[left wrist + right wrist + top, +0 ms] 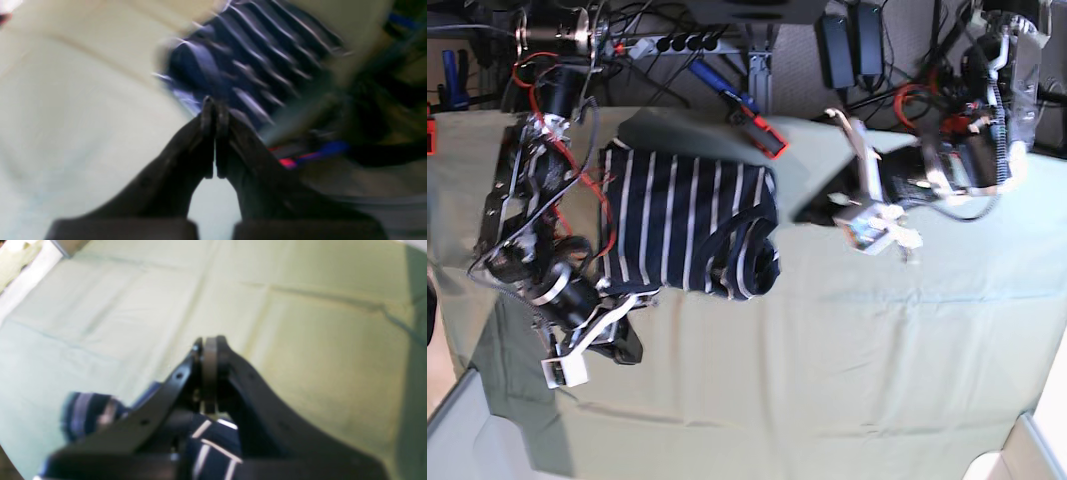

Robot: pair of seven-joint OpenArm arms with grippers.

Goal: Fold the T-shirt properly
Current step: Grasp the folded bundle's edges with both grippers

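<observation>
The T-shirt (682, 225), dark navy with thin white stripes, lies partly folded at the back left of the green-covered table (827, 360). In the base view my right gripper (617, 335) sits at the shirt's near left corner. In its wrist view the right gripper (210, 346) is shut. Striped T-shirt (213, 443) cloth shows under the finger bases, and none shows at the tips. My left gripper (835, 212) hangs just right of the shirt. The blurred left wrist view shows the left gripper (213, 110) shut and empty, with the T-shirt (253, 60) beyond it.
A red and blue tool (757, 125) lies at the table's back edge behind the shirt. Cables and a power strip (677, 42) crowd the space behind the table. The table's near corners show at the bottom left and bottom right.
</observation>
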